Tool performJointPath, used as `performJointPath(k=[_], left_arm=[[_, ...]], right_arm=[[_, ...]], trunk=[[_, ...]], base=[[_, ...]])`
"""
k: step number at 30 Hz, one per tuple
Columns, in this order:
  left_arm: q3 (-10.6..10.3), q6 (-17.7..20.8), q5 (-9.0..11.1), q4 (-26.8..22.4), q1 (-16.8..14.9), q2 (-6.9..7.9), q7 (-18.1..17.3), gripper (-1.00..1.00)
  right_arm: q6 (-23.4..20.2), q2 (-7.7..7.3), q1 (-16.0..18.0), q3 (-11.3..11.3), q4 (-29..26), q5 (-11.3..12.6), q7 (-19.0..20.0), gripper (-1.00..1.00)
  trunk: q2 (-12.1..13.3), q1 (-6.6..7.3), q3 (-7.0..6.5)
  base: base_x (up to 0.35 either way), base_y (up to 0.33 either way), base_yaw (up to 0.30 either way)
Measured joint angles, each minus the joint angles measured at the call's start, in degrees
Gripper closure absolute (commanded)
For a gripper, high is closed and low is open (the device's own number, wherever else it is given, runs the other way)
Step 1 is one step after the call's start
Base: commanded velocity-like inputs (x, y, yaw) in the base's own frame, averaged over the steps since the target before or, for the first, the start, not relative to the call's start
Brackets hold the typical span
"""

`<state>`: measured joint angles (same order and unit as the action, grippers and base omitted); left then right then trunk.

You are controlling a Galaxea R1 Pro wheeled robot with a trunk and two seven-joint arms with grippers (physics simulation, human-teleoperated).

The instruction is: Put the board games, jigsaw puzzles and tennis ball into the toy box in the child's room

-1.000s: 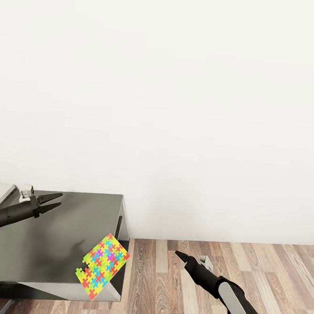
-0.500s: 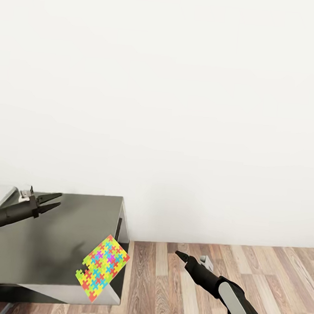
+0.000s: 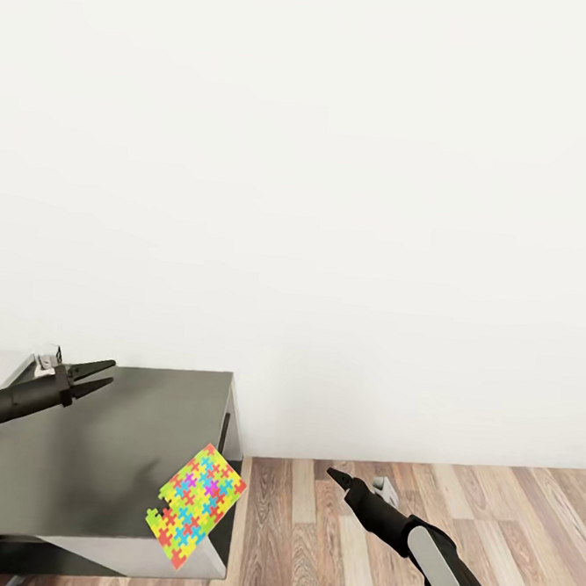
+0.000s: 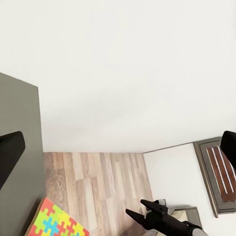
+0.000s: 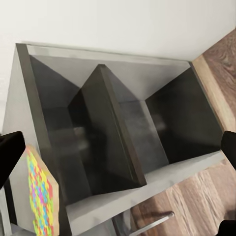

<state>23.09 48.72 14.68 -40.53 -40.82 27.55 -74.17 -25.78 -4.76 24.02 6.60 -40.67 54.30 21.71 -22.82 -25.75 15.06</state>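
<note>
- The left gripper point(image 3: 101, 377) hangs over the dark grey cabinet top point(image 3: 78, 452) with its two fingers wide open and nothing between them; the right gripper point(image 3: 336, 475) is out over the wood floor point(image 3: 505, 512), and I cannot tell how far its fingers stand apart, though nothing seems held in it.
- Against the views of a second ago, the cabinet, floor line and jigsaw puzzle point(image 3: 196, 506) all sit a little lower in the head view while both arms hold the same place in it; I judge that the camera tilted or rose, not that anything was moved; so the task looks no further along, and this puzzle is not yet in any toy box.
- The puzzle lies flat on the cabinet top at its near right corner, partly overhanging the edge; in the right wrist view point(image 5: 42, 196) it shows edge-on at that corner.
- Its long axis runs diagonally, from the near-left corner toward the far-right, pointing toward the cabinet's right edge and the wall point(image 3: 336, 199) beyond.
</note>
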Motion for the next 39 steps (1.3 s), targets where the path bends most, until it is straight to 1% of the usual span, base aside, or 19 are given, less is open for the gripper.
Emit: performJointPath(k=[4, 11, 39], left_arm=[[0.0, 0.0, 0.0, 0.0, 0.0, 0.01, 0.0, -1.00], [0.0, 0.0, 0.0, 0.0, 0.0, 0.02, -0.1, -1.00], [0.0, 0.0, -0.1, 0.0, 0.0, 0.09, -0.4, -1.00]], right_arm=[[0.2, 0.00, 0.0, 0.0, 0.0, 0.0, 0.0, -1.00], [2.1, -0.02, 0.0, 0.1, 0.0, 0.0, 0.1, -1.00], [2.5, -0.02, 0.0, 0.1, 0.0, 0.0, 0.1, -1.00]], trunk=[[0.0, 0.00, -0.38], [0.0, 0.00, -1.05], [0.0, 0.00, -3.72]], base=[[0.000, 0.001, 0.000], [0.000, 0.000, 0.000], [0.000, 0.000, 0.000]])
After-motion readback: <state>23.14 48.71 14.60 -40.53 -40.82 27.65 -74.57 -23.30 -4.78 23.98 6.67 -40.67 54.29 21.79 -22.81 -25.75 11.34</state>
